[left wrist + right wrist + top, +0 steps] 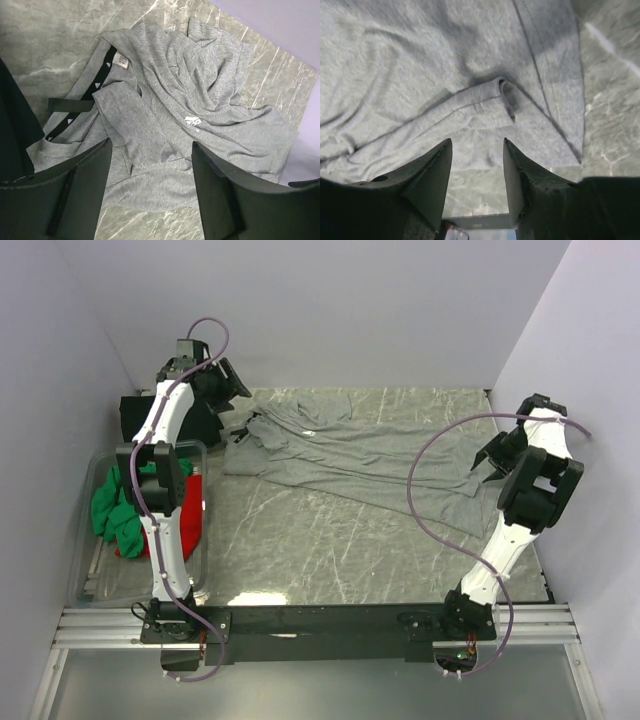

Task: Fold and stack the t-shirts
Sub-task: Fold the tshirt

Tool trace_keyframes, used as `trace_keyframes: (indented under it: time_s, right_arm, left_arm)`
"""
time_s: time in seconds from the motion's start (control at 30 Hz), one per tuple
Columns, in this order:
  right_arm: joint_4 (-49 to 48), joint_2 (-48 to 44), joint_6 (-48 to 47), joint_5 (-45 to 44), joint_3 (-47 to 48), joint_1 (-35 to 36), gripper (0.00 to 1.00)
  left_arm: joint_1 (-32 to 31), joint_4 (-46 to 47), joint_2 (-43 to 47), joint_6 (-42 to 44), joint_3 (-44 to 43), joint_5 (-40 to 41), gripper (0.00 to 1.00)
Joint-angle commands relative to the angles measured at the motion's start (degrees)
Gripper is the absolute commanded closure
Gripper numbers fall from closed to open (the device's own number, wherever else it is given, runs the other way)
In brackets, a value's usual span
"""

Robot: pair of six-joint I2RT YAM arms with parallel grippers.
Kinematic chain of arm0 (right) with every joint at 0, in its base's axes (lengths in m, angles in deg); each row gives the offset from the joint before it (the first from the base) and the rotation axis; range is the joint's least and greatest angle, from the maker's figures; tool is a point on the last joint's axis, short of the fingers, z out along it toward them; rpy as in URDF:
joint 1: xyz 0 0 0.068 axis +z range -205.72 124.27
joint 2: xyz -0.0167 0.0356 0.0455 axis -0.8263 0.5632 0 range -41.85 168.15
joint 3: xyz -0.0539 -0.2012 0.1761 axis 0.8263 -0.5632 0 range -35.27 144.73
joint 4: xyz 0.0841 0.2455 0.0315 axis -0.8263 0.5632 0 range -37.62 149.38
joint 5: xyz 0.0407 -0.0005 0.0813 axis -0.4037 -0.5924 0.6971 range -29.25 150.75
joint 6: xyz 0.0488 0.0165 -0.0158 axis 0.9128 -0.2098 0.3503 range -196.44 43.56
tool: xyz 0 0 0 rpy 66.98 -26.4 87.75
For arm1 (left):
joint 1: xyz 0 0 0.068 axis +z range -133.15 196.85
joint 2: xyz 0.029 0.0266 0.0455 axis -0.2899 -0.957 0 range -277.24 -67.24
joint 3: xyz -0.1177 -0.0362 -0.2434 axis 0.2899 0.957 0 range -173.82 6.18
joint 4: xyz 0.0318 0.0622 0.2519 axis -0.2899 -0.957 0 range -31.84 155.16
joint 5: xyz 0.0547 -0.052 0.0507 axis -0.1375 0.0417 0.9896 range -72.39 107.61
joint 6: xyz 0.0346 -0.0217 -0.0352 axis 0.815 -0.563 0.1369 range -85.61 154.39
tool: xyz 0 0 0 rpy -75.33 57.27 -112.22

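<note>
A large heather-grey t-shirt [350, 455] lies crumpled and spread across the far half of the table. Its dark inner collar [85, 95] and small white chest logo [192, 121] show in the left wrist view. My left gripper [232, 382] [151, 146] hovers open above the collar end with nothing between its fingers. My right gripper [490, 458] [476, 142] is open over the shirt's right hem [485, 102], also holding nothing. A green t-shirt [110, 505] and a red t-shirt [194, 508] are bunched in a bin. A black t-shirt [135, 415] lies at the far left.
The clear plastic bin [100, 575] stands at the left beside the left arm. Lilac walls close in the table at the back and on both sides. Bare marbled tabletop [330, 550] stretches between the grey shirt and the arm bases. A black rail [320, 620] runs along the near edge.
</note>
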Motion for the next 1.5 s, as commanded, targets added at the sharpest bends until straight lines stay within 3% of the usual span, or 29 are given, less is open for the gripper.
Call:
trace_keyframes:
  time_s: [0.0, 0.27, 0.53, 0.73, 1.23, 1.47]
  right_arm:
    - [-5.2, -7.7, -0.6, -4.1, -2.4, -0.1, 0.47]
    - [-10.6, -21.7, 0.3, -10.6, -22.4, -0.1, 0.47]
    - [-13.9, -26.7, 0.7, -10.4, -39.2, -1.3, 0.45]
    - [-15.1, -26.0, -0.2, -12.8, -41.8, -2.3, 0.50]
    - [-17.6, -19.7, -0.4, -10.1, -41.7, -4.4, 0.59]
    - [-17.8, -15.8, 0.1, -9.8, -40.3, -4.4, 0.72]
  left_arm:
    - [-1.6, 1.1, 4.3, 2.0, 2.0, 1.7, 0.31]
    - [-5.7, -2.1, 14.0, 4.7, 19.3, 10.3, 0.37]
    - [-5.7, 1.8, 21.0, 2.6, 35.1, 12.0, 0.37]
    - [-5.3, 6.0, 22.2, 0.8, 40.9, 10.9, 0.38]
    - [-5.2, 6.4, 20.1, -0.1, 42.0, 11.4, 0.40]
    - [-5.2, 7.0, 20.0, -0.8, 42.5, 11.5, 0.40]
